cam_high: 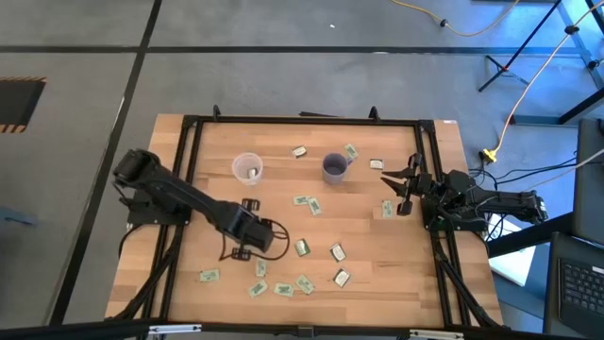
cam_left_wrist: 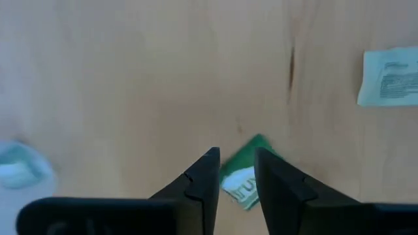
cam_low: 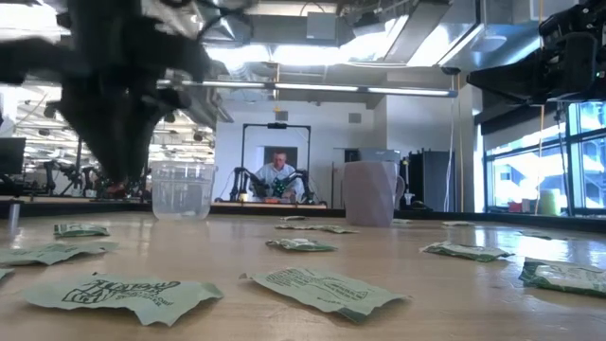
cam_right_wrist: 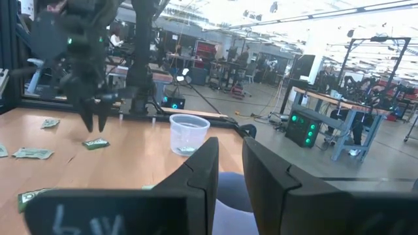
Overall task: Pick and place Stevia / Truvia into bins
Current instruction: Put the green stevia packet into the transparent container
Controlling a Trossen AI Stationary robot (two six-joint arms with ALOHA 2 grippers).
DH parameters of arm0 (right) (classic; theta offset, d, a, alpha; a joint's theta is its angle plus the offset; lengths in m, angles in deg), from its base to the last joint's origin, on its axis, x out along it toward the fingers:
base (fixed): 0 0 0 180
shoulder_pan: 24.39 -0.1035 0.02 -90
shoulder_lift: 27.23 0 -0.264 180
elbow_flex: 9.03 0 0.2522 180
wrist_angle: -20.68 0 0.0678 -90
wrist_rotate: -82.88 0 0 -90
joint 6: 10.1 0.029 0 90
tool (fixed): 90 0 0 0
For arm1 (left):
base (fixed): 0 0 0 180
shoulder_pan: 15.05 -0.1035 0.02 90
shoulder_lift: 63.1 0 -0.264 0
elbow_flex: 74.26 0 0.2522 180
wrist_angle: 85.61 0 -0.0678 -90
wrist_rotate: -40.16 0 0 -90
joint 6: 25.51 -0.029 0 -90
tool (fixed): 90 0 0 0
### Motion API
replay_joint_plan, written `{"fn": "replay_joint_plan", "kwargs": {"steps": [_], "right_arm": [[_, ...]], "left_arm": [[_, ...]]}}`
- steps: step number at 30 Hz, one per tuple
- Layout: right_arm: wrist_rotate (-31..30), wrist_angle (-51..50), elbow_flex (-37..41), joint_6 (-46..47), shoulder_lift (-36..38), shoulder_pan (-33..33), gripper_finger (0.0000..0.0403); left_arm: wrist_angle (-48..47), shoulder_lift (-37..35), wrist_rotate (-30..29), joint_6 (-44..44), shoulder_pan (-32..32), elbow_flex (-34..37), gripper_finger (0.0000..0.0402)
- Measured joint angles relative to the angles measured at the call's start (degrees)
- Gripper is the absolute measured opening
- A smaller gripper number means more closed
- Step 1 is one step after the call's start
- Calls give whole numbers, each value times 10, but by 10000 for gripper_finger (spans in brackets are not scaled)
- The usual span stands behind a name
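Wooden table (cam_high: 217, 142) with a black frame along its edges. Clear plastic cup (cam_high: 247, 168) and purple-grey mug (cam_high: 334, 167) stand upright toward the far edge, apart. Green-and-white sweetener packets (cam_high: 306, 202) lie flat, scattered from centre to near edge; several lie beside the mug.

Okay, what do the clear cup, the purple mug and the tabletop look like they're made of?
The clear cup looks like thin translucent plastic: the room shows through its walls. The purple mug is opaque with a matte grey-purple surface, ceramic or plastic, hard to say which. The tabletop looks like light wood: visible planks and grain.
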Motion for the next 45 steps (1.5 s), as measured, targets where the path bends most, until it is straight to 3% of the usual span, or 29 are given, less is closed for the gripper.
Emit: {"fn": "replay_joint_plan", "kwargs": {"steps": [8, 22, 37, 45], "right_arm": [[0, 0, 0, 0, 0, 0, 75], [0, 0, 0, -1, 0, 0, 75], [0, 0, 0, -1, 0, 0, 74], [0, 0, 0, -1, 0, 0, 75]], "left_arm": [[-3, 47, 36, 53, -2, 0, 73], [30, 50, 37, 72, -2, 0, 59], [30, 50, 67, 95, -2, 0, 95], [23, 84, 66, 87, 0, 0, 83]]}}
